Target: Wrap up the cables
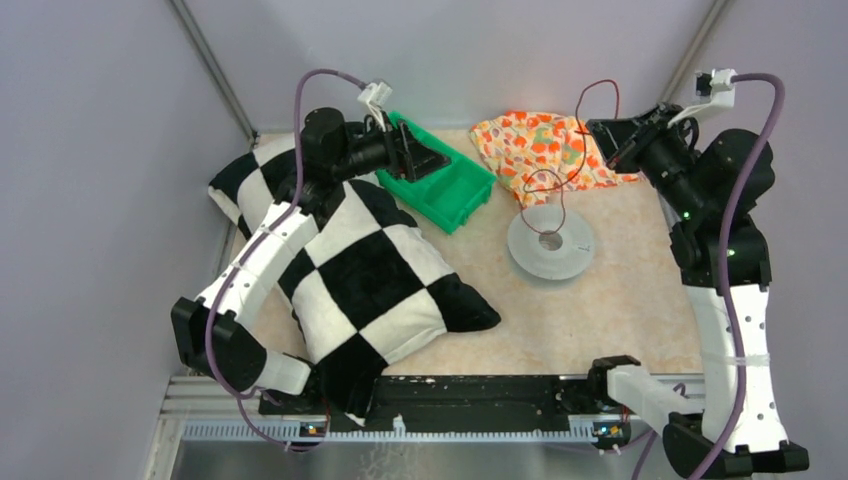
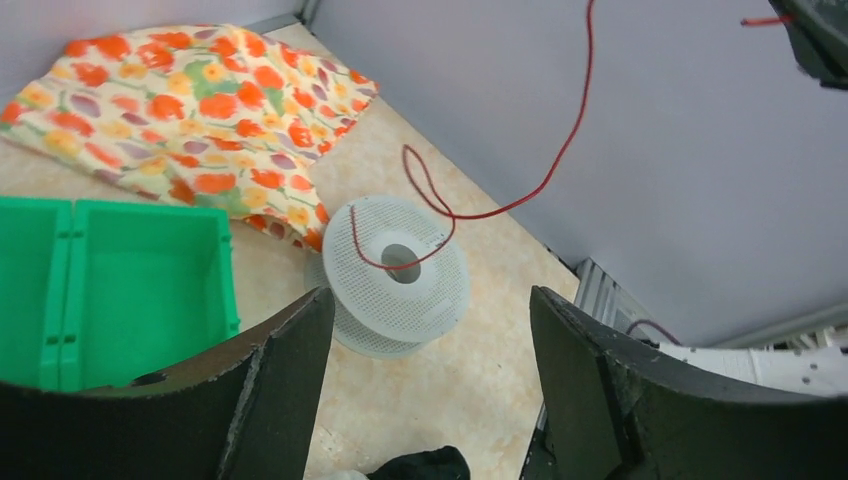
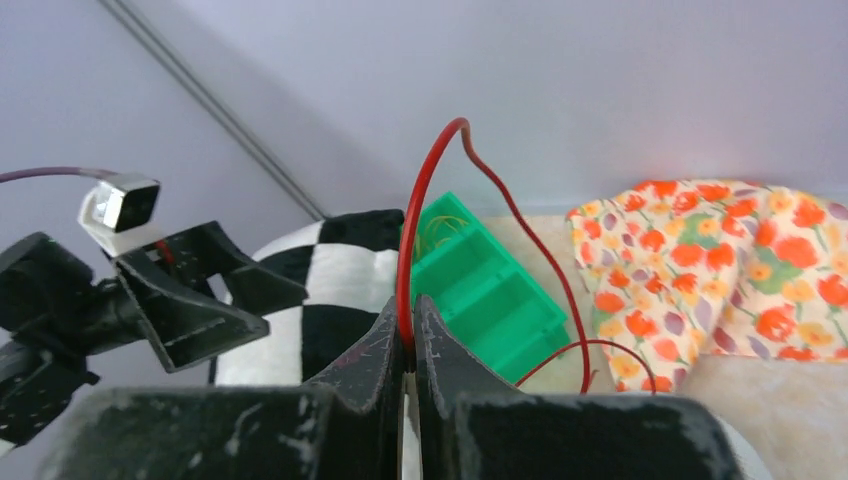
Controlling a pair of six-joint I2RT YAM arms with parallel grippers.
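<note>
The cable (image 1: 598, 83) is a thin red wire. It arches up from my right gripper (image 1: 612, 150), drops in loose loops and ends over a white perforated spool (image 1: 548, 245) on the table. The right wrist view shows my right gripper (image 3: 408, 310) shut on the cable (image 3: 425, 170), which rises from between its fingertips. My left gripper (image 1: 425, 158) hovers over the green bin, open and holding nothing. In the left wrist view, the left gripper (image 2: 430, 300) frames the spool (image 2: 400, 290), with a cable (image 2: 560, 150) loop hanging in the air above the spool.
A green divided bin (image 1: 450, 185) sits at the back, left of centre. A flowered cloth (image 1: 535, 145) lies behind the spool. A black-and-white checkered pillow (image 1: 350, 260) fills the left side under the left arm. Grey walls enclose the back and sides.
</note>
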